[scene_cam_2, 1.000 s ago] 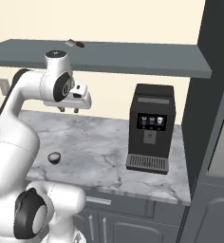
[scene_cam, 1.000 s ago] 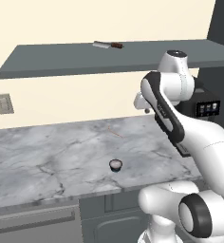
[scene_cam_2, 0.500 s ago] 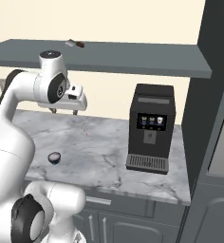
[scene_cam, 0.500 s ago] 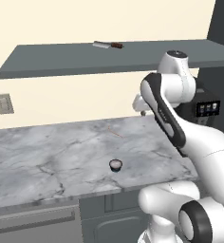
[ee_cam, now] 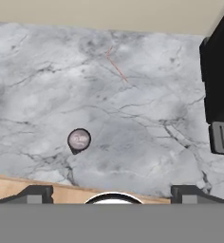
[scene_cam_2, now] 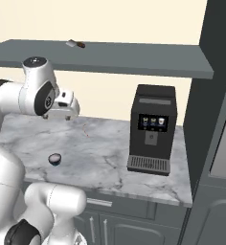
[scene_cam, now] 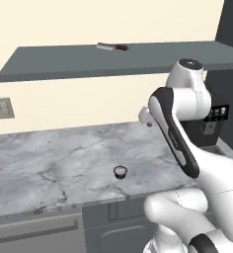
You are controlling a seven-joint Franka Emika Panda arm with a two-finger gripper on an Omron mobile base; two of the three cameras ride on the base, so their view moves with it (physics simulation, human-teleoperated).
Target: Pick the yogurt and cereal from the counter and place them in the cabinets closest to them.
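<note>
One yogurt (scene_cam: 120,171) stood upright on the marble bench (scene_cam: 44,168), near its front edge and well to the left of the black coffee machine (scene_cam_2: 152,129). In the hand view the cup (ee_cam: 79,139) sat alone on the stone, its pale top facing up. High over the bench, left of the coffee machine and apart from the cup, the hand (scene_cam_2: 63,111) hung empty, its fingers spread wide. Above ran the dark shelf (scene_cam: 64,62), with a small knife (scene_cam: 112,47) lying on it.
</note>
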